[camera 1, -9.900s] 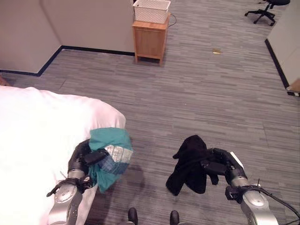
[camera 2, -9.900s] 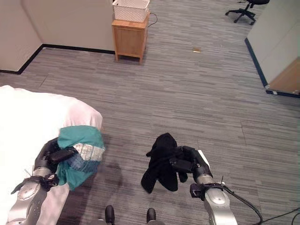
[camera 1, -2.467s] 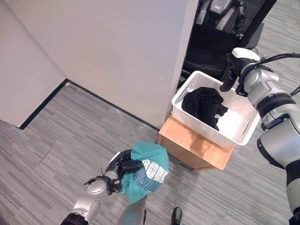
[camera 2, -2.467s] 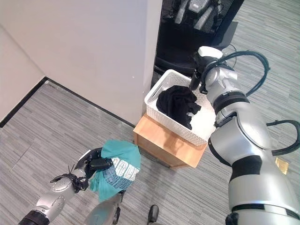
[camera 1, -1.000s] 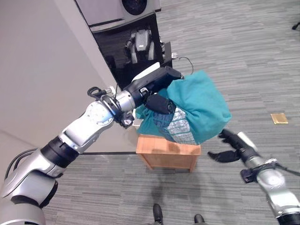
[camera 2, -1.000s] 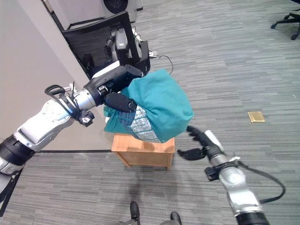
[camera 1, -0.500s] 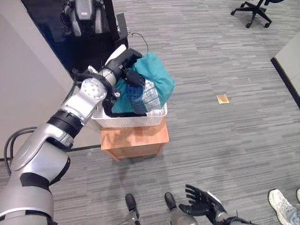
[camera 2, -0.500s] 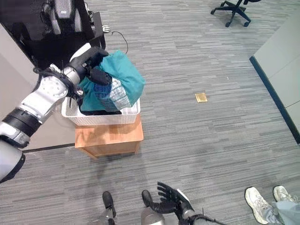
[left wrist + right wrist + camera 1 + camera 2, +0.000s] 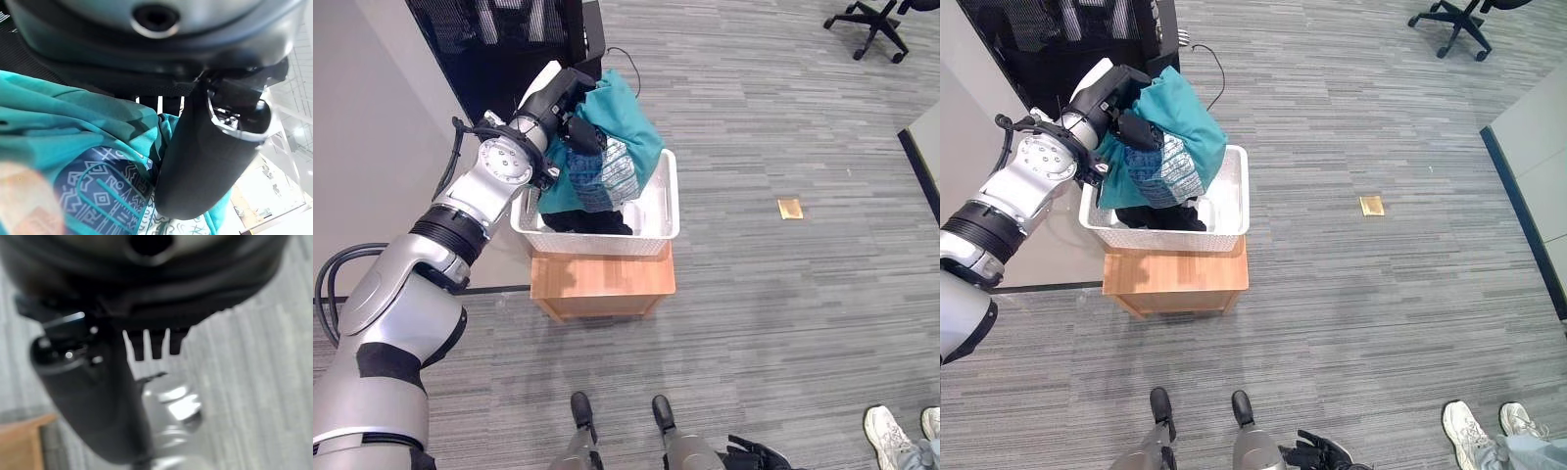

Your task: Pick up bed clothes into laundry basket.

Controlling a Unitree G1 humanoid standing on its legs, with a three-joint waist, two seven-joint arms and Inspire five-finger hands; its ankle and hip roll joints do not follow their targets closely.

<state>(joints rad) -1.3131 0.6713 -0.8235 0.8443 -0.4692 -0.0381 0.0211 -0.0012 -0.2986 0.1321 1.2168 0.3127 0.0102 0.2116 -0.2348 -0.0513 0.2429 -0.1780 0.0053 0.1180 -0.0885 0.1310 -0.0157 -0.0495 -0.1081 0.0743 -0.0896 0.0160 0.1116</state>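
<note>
A teal garment with a patterned patch [image 9: 617, 127] hangs bunched over the white laundry basket [image 9: 671, 211], its lower part inside the rim. My left hand [image 9: 563, 98] is shut on it from the wall side. In the left wrist view my thumb [image 9: 205, 161] presses against the teal cloth [image 9: 73, 147]. A black garment [image 9: 592, 220] lies in the basket under it. The basket stands on a small wooden stand [image 9: 602, 284]. My right hand [image 9: 1322, 452] is low by the floor at the near edge, with straight fingers [image 9: 151, 345] and nothing in it.
A grey wall [image 9: 362, 147] stands left of the stand, and a black mesh chair [image 9: 499, 39] behind it. On the carpet lies a small tan square [image 9: 790, 208]. An office chair [image 9: 871, 20] is far right. A person's shoes [image 9: 891, 436] are near right.
My left hand has kept hold of the teal garment and brought it over to the basket. The right hand has dropped toward the near edge. The camera has shifted a lot.
</note>
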